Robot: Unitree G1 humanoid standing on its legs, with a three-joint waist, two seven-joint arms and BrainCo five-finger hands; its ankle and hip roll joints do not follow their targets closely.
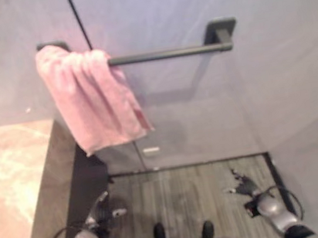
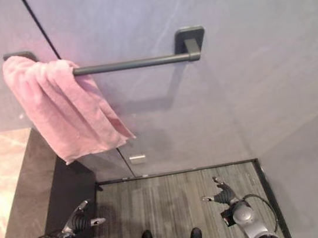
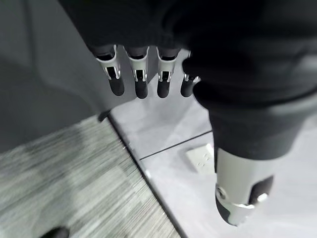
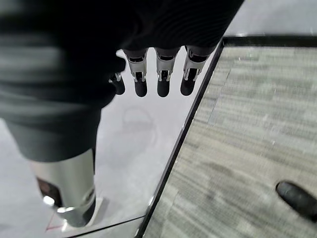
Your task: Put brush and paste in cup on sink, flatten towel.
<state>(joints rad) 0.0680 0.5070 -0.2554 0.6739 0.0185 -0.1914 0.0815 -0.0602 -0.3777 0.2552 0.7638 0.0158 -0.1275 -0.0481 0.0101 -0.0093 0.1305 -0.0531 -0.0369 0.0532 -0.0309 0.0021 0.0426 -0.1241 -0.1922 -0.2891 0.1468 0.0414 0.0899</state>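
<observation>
A pink towel hangs bunched at the left end of a dark towel bar on the grey wall, with most of the bar bare. My left hand hangs low at the lower left, beside the dark side of the counter, fingers straight and holding nothing. My right hand hangs low at the lower right over the floor, fingers also straight and empty. Both hands are far below the towel.
A beige marble counter with a dark side panel fills the left. A white wall socket sits low on the wall below the towel. Grey striped floor lies between the hands, with the wall close on the right.
</observation>
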